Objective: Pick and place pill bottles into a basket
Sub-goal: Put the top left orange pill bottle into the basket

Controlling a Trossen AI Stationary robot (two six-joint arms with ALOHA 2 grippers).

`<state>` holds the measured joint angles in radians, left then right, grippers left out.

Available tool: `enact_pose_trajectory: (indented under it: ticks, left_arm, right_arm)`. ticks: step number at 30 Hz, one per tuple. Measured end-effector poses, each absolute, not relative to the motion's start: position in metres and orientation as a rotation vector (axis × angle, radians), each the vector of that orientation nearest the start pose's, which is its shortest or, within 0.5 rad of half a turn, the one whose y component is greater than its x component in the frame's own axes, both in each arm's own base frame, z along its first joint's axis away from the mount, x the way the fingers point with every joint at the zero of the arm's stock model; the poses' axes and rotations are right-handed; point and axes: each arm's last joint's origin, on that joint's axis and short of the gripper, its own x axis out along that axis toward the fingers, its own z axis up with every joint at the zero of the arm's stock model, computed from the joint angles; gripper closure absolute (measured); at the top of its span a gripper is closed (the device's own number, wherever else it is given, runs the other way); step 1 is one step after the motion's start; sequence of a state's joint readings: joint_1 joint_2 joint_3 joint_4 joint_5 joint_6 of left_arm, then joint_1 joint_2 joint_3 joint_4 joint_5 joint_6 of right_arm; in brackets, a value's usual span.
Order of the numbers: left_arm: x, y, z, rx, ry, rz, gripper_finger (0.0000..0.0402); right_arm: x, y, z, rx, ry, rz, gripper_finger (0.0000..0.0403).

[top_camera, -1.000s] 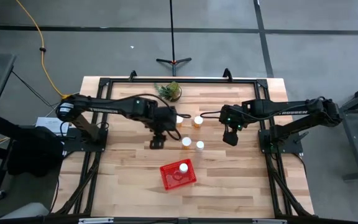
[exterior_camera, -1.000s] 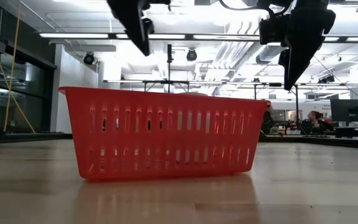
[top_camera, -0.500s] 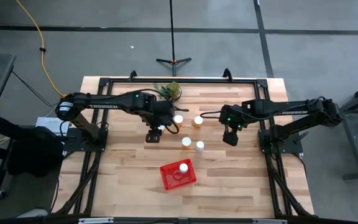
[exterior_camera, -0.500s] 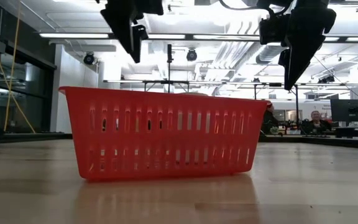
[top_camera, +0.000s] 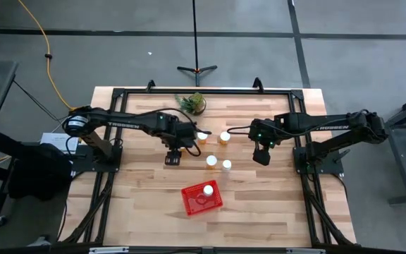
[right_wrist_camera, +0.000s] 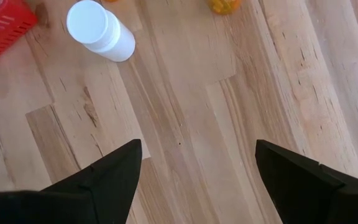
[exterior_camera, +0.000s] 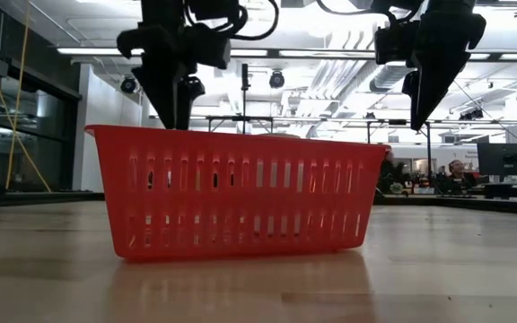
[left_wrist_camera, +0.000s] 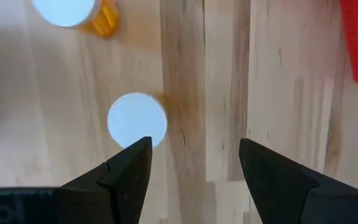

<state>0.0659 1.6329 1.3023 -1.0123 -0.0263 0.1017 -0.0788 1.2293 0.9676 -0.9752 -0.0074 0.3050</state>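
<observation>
My left gripper (left_wrist_camera: 194, 142) hangs open over the table left of the middle (top_camera: 173, 159), fingers pointing down. An upright pill bottle, seen as a white cap (left_wrist_camera: 137, 120), stands just past one fingertip, not between the fingers. A second bottle (left_wrist_camera: 67, 9) stands farther off. The arm covers the nearer one in the high view. Three more bottles (top_camera: 224, 137), (top_camera: 211, 161), (top_camera: 226, 165) stand on their bases mid-table. The red basket (top_camera: 194, 201) holds one bottle (top_camera: 207, 189). My right gripper (top_camera: 261, 156) waits open to the right (right_wrist_camera: 197, 143).
A small green plant (top_camera: 192, 104) stands at the table's far edge behind the bottles. Bare wood lies between the grippers and the near edge on both sides of the basket (exterior_camera: 240, 188). Black frame rails (top_camera: 111, 169) run along the table's left and right sides.
My left gripper has come down toward the table and shifted a little toward the left edge, staying open. In the low view it now reaches down to the level of the basket's rim. The bottles and the basket have not moved.
</observation>
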Motion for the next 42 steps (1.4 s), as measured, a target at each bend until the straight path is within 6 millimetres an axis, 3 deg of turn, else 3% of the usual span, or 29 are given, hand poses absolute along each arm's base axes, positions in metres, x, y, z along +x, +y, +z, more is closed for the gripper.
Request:
enact_pose_trajectory:
  ticks: [8,25,38,42]
  left_arm:
    - [0.306,0.042,0.241,0.052,1.342,0.131,0.0126]
    - [0.307,0.040,0.241,0.013,1.334,0.116,0.0124]
    - [0.312,0.043,0.232,0.050,1.360,0.189,0.0014]
    - [0.314,0.043,0.229,0.047,1.360,0.171,0.0005]
  right_arm:
    - [0.215,-0.017,0.255,0.317,1.221,-0.250,0.0098]
    - [0.214,-0.017,0.255,0.302,1.227,-0.240,0.0098]
    - [0.214,-0.017,0.255,0.302,1.231,-0.241,0.0098]
    - [0.213,-0.017,0.255,0.300,1.236,-0.243,0.0098]
